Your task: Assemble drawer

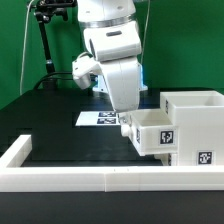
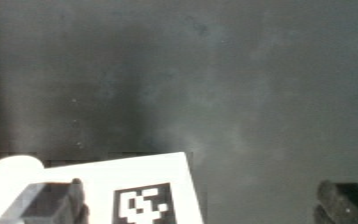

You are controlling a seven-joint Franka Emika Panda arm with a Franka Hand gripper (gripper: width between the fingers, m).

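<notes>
A white Panda arm hangs over the dark surface, its jaws spread apart and holding nothing; in the wrist view the two dark fingertips sit well apart. The drawer housing stands at the exterior view's right, against the low white border wall, with its drawer pulled open toward the view's left. Beneath the arm lies the marker board, one corner and a single tag showing in the wrist view. Open surface stretches toward the exterior view's left. Square black-and-white tags mark housing and drawer; no lettering is legible.
</notes>
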